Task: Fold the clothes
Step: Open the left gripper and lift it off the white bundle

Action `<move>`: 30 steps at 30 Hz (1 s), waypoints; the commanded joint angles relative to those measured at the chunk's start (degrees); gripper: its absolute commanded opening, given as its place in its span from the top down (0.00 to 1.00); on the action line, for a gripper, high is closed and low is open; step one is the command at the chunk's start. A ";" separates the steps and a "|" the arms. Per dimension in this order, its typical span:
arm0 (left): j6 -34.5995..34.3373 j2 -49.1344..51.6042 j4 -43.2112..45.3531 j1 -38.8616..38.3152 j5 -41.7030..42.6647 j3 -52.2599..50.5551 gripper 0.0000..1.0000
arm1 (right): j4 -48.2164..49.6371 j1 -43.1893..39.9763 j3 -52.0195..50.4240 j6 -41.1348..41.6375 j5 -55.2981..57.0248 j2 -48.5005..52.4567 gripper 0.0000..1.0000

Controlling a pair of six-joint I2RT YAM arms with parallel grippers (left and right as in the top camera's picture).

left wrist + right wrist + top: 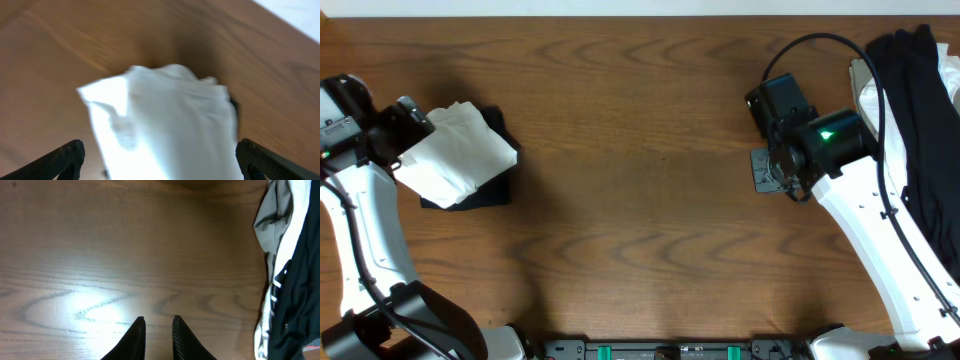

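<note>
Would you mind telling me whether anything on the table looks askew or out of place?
The folded white garment sits crooked on the folded black garment, overhanging its left edge. The unfolded clothes pile sprawls at the right edge.
</note>
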 commanded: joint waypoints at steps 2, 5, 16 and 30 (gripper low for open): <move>1.07 -0.42 -0.24 -5.73 6.47 0.48 0.02 | 1.79 -1.01 0.79 3.89 -1.33 -0.48 0.79; 2.40 -0.85 -1.03 -12.02 6.29 0.48 0.02 | 5.09 -2.60 0.79 3.87 -5.88 -0.48 0.64; 4.50 -0.92 -14.86 -36.65 -3.39 0.48 0.02 | 16.33 -11.37 0.79 -7.34 -15.04 -0.48 0.01; 6.47 -10.14 -24.79 -37.75 -2.82 0.15 0.02 | 14.71 -14.95 0.35 -7.98 -11.87 -7.74 0.01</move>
